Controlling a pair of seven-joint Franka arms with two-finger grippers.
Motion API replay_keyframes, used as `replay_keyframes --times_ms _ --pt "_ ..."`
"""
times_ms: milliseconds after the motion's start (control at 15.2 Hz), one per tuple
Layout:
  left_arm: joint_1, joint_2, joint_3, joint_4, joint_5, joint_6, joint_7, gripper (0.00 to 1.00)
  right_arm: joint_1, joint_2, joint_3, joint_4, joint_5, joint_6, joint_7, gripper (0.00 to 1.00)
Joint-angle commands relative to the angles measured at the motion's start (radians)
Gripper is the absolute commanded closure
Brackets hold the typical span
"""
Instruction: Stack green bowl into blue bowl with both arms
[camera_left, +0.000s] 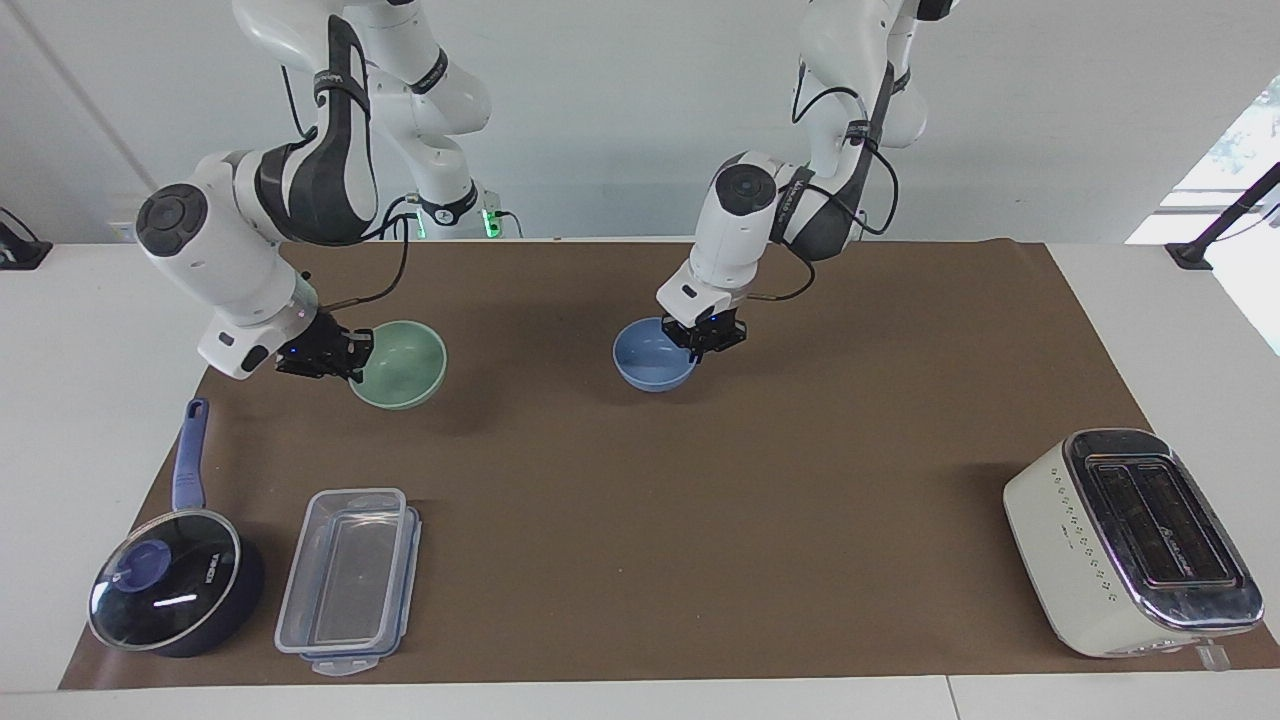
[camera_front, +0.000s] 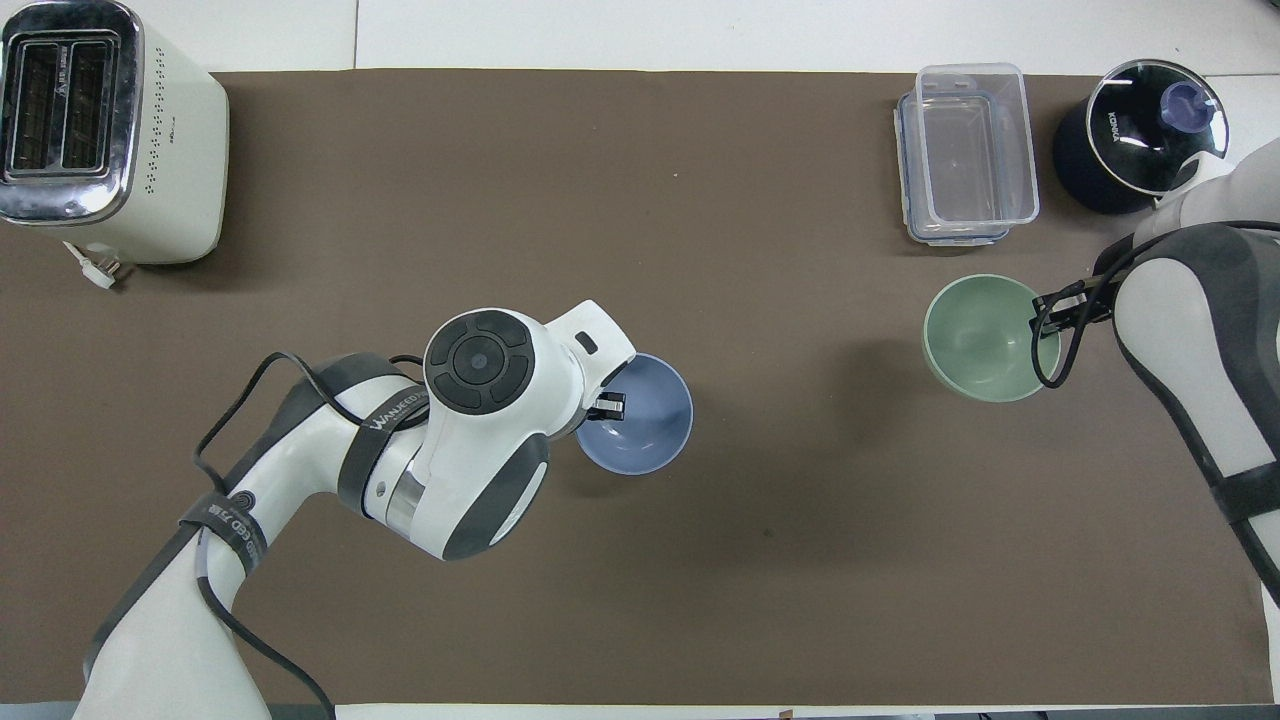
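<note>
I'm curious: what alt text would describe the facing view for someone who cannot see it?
Two white robot arms each grip a small bowl by its rim above a brown table mat: the left end effector holds the blue bowl over the middle, the right end effector the green bowl toward its own end.

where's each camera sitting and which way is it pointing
Facing view: high across the table, looking at the robots; both arms show, left gripper shut on the blue bowl, right gripper shut on the green bowl.
Overhead view: above the robots' end, looking steeply down; arms enter from the bottom.
Shared: both bowls, the toaster, the saucepan, half a turn apart.
</note>
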Motion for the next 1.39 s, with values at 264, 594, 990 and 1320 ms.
replay_keyframes --times_ms 264,594,990,1320 --pt "-0.02 0.054 0.019 0.0 -0.077 0.043 0.019 1.0 0.02 0.025 0.006 0.017 0.014 -0.002 -0.003 1.0" --pt "-0.029 0.073 0.019 0.002 -0.077 0.081 0.023 0.82 0.023 0.023 0.006 0.014 0.014 -0.001 0.004 1.0" --pt "0.028 -0.017 0.021 0.124 -0.084 -0.156 0.025 0.0 0.048 0.023 0.01 0.017 0.015 -0.01 0.038 1.0" --pt "0.26 -0.122 0.03 0.288 -0.066 -0.445 0.112 0.0 0.176 0.009 0.015 0.007 0.123 0.015 0.205 1.0"
